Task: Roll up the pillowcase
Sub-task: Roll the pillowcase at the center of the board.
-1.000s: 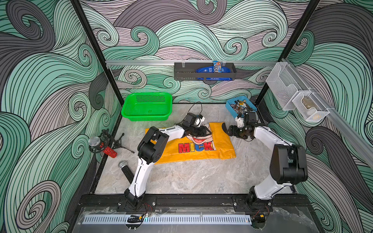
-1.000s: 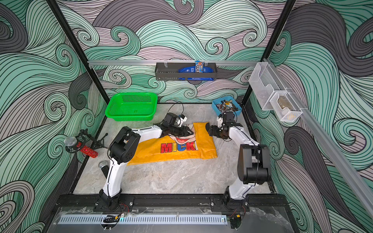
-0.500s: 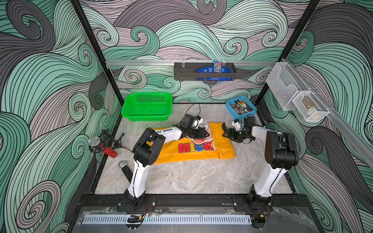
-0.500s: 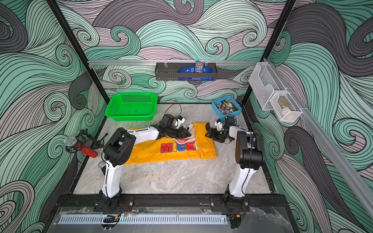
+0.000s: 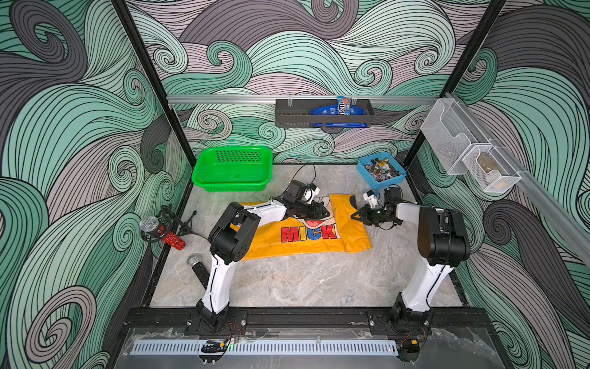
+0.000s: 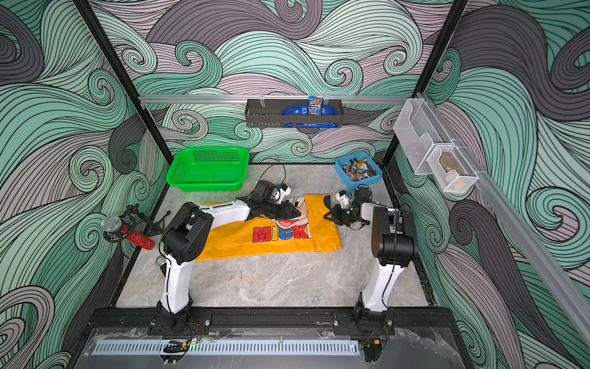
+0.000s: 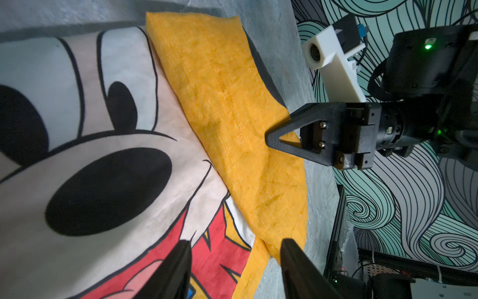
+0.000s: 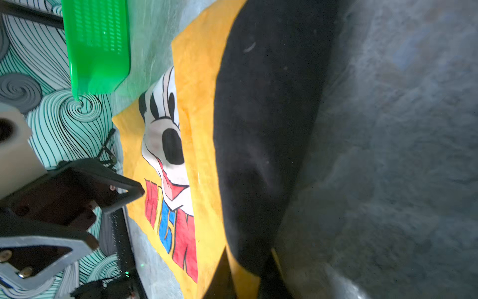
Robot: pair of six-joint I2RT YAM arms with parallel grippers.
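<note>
Marble tabletop (image 5: 287, 284) mid-frame carries the pillowcase (image 5: 306, 242); right gripper (image 5: 356, 216) pinches its folded edge, left gripper (image 7: 235, 261) gapes above.

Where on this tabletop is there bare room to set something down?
Free: the marble table between the pillowcase and the near black rail. Crowded: the far side, with green basket, blue bin and both arms; microphones line one side.

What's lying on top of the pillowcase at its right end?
A folded-over flap of the pillowcase itself, plain yellow side up, covers the end of the red and blue lettering. The right gripper is shut on its edge. Whatever print lies under the flap is hidden.
</note>
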